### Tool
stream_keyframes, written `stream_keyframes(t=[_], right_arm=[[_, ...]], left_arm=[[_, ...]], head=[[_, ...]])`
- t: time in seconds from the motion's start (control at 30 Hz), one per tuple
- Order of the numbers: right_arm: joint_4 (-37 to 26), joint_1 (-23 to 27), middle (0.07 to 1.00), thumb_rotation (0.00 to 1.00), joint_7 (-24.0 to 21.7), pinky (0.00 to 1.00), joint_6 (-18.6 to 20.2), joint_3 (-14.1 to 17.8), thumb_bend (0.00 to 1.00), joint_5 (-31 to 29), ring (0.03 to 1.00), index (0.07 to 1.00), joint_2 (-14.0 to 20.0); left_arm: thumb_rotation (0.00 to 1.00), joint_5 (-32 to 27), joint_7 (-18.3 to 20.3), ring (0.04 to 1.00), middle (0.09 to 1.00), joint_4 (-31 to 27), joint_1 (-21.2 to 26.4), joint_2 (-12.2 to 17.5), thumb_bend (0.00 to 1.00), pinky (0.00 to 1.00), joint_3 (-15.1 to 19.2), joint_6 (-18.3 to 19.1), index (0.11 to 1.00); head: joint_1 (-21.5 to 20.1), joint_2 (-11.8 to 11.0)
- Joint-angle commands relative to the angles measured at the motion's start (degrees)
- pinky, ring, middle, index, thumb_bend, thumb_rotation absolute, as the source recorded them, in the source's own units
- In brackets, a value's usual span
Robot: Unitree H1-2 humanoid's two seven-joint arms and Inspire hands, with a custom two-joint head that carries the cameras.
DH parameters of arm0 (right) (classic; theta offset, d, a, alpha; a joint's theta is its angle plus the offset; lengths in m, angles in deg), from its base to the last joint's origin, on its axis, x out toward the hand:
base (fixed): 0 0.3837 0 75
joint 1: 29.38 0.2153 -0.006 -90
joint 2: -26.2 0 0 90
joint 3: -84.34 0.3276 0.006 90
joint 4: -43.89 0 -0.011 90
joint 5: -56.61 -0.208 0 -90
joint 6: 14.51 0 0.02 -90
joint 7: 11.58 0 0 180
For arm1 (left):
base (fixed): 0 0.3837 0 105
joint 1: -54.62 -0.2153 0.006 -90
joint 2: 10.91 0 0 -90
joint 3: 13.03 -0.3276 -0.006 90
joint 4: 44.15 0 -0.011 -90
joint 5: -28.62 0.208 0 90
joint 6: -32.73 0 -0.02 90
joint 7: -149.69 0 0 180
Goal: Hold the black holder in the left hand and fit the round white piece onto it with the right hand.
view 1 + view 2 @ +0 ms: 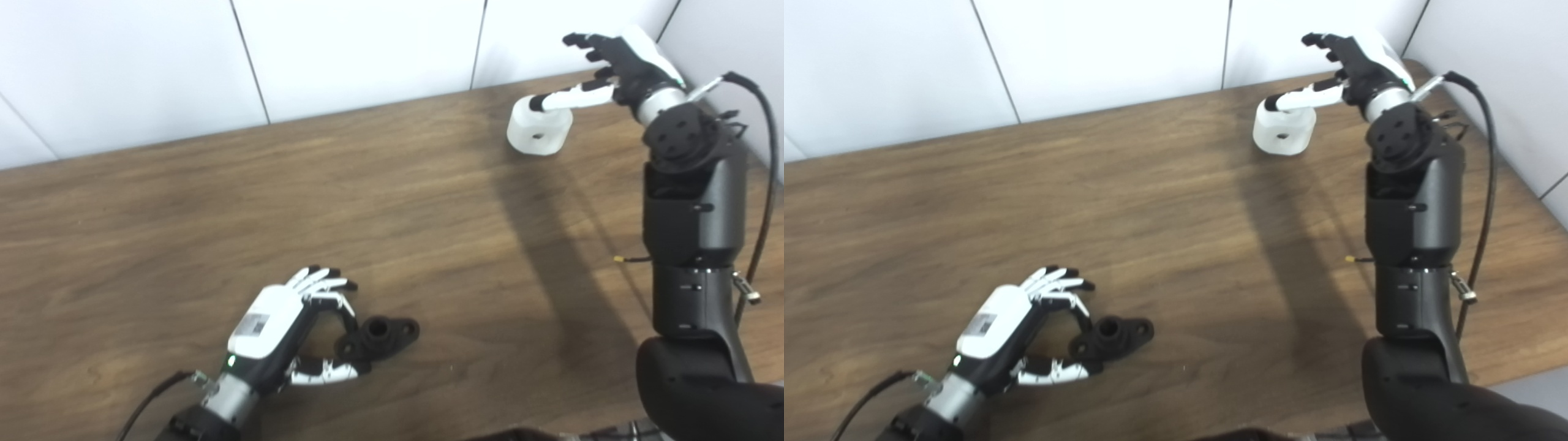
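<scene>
Black holder near table's front edge, left hand half-curled beside it; right hand spread over white piece.

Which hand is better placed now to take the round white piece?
The right hand: it is open at the round white plastic piece in the far right corner. The left hand is far away, beside the black flanged holder.

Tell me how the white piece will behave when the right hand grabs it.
The white piece looks rigid and squat, so probably stable rather than tippy. Its smooth rounded wall may slip between the fingers. It seems light, perhaps hollow plastic.
</scene>
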Motion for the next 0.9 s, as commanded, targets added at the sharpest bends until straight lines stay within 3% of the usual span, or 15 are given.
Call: stream_keyframes(t=[0.0, 0.17, 0.57, 0.87], right_arm=[[0.46, 3.32, 0.910, 0.35, 2.23, 0.81, -0.11, -0.58, 0.85, -0.05, 0.891, 0.878, 2.76], [4.21, 4.85, 0.915, 0.36, 0.73, 0.80, -0.10, -3.14, 0.87, 3.28, 0.894, 0.882, 4.34], [9.19, 6.25, 0.933, 0.30, -0.66, 0.99, -0.11, -7.84, 0.91, 4.73, 0.977, 0.892, 7.41], [12.85, 7.19, 0.941, 0.31, -1.37, 1.00, -0.11, -11.04, 0.93, 4.88, 0.985, 0.885, 9.44]], left_arm=[[0.06, 1.95, 2.14, 0.896, 0.803, 3.91, -1.76, 2.37, 0.52, 0.94, -0.10, 1.68, 0.487], [0.06, 1.36, 1.22, 0.894, 0.801, 4.91, -1.84, 2.41, 0.52, 0.94, 0.07, 0.73, 0.487], [0.06, 1.38, 1.36, 0.900, 0.806, 4.99, -1.76, 2.37, 0.52, 0.95, -0.14, 0.93, 0.487], [0.06, 1.27, 1.38, 0.897, 0.804, 5.01, -1.94, 2.36, 0.52, 0.94, -0.38, 0.72, 0.487]], head=[[-0.15, -0.18], [-0.07, -0.41], [0.42, -0.52], [0.64, -0.47]])
